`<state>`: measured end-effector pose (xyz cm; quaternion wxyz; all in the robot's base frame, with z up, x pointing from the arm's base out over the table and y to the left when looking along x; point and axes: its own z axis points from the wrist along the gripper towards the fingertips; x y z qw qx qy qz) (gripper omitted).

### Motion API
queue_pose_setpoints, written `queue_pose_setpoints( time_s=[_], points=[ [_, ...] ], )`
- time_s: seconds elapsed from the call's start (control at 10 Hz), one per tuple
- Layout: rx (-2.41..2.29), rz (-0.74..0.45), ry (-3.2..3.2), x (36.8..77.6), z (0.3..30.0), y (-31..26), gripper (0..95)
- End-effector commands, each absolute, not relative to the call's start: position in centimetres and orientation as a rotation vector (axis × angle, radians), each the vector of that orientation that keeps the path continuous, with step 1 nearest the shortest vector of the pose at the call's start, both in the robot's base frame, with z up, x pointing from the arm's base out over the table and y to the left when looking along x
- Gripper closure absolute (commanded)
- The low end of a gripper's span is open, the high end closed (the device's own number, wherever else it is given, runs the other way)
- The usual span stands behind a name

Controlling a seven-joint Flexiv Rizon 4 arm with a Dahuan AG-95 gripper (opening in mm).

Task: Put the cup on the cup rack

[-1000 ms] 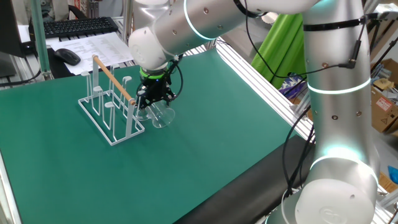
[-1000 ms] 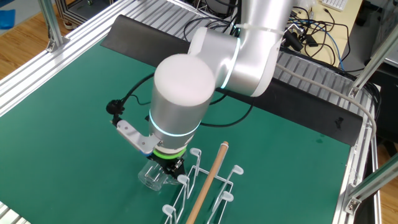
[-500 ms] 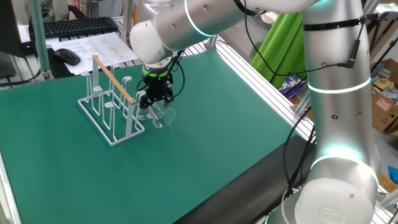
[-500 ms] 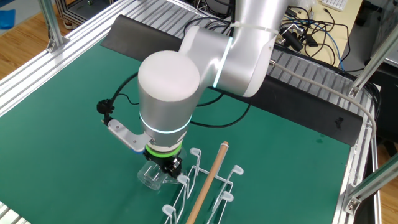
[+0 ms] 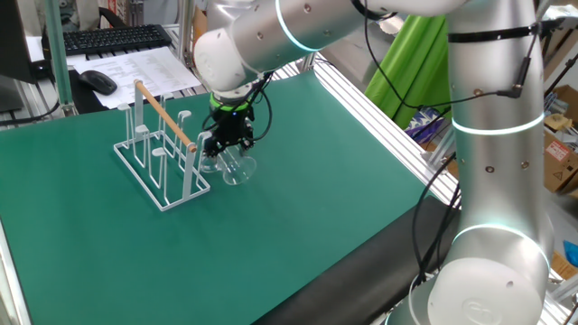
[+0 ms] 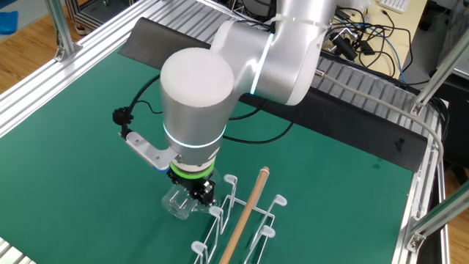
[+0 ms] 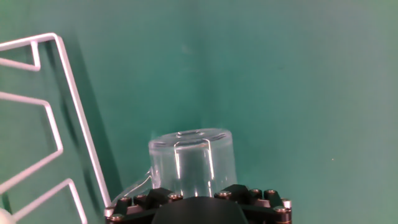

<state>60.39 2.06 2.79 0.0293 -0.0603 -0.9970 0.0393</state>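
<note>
The clear glass cup lies on its side on the green mat, just right of the white wire cup rack with its wooden rod on top. My gripper is down at the cup's near end, its black fingers close on either side of the glass. In the hand view the cup fills the gap at my gripper, its base pointing away and its handle to the left, towards the cup rack's wire. Whether the fingers press the glass is unclear. The other fixed view shows the cup under my gripper, next to the cup rack.
A keyboard, a mouse and papers lie beyond the mat's far left edge. An aluminium frame borders the mat. Cables run behind the arm's base.
The arm has shifted slightly and the jaws have narrowed around the cup. The cup and rack have stayed where they were.
</note>
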Motion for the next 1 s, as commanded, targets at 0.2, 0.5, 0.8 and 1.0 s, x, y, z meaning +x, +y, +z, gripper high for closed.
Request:
queue_pose_setpoints(
  time_s=[0.2,0.5,0.8,1.0],
  points=[
    [-0.195,0.101,-3.083,60.4,5.1,2.1,95.0],
    [-0.19,0.097,-3.103,61.2,7.8,2.6,95.0],
    [-0.177,0.149,-3.155,61.5,9.0,2.9,95.0],
    [-0.168,0.182,-3.172,61.5,9.0,2.9,95.0]
  ],
)
